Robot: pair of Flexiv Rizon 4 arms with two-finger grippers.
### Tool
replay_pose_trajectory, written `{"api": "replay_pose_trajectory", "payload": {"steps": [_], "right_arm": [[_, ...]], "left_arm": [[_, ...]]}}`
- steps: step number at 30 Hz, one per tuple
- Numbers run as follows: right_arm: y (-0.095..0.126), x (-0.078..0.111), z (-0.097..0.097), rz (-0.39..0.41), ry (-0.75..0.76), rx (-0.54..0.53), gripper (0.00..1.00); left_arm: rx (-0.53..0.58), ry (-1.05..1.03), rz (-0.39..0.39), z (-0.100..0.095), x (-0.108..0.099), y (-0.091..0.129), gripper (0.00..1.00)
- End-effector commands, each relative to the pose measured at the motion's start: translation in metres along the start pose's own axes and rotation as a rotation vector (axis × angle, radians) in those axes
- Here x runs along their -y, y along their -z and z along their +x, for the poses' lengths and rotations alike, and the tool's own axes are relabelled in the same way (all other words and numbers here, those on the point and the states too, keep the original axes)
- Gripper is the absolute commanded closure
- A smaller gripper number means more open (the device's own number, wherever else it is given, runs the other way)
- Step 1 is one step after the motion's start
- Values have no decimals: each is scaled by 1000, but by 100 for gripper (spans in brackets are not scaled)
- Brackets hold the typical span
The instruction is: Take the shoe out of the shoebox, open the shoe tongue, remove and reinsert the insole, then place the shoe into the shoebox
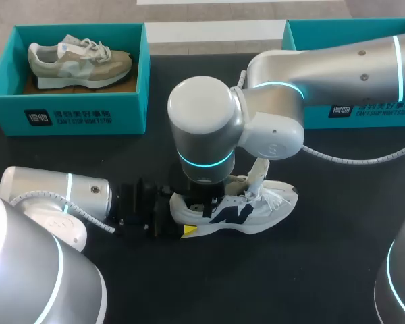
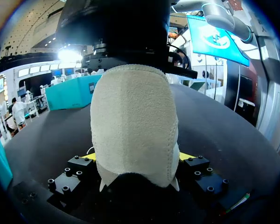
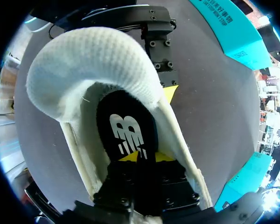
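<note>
Shoe (image 1: pixel 246 209) heel clamped in left tool (image 2: pixel 137 157); right tool (image 3: pixel 141 157) inside, pinching insole (image 3: pixel 126 123)

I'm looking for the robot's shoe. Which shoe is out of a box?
The white shoe with the dark mark, on the table. The beige shoe sits inside the teal shoebox.
</note>
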State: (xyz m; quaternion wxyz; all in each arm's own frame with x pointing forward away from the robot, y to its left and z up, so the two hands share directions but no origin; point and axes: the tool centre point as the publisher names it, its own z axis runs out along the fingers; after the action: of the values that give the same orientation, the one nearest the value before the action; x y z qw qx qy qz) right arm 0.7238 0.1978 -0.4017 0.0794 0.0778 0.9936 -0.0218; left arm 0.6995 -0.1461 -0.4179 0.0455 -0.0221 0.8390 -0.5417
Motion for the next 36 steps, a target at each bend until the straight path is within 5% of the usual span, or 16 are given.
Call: {"api": "replay_pose_trajectory", "payload": {"steps": [1,18,36], "right_arm": [[-13,-7,5,10,9,-21,100],[44,11,9,27,-14,39,100],[74,30,-3,35,-68,101,100]], "left_arm": [[0,-1,-2,2,0,0,100],[0,-1,-2,2,0,0,100],[0,-1,-2,2,0,0,100]]}}
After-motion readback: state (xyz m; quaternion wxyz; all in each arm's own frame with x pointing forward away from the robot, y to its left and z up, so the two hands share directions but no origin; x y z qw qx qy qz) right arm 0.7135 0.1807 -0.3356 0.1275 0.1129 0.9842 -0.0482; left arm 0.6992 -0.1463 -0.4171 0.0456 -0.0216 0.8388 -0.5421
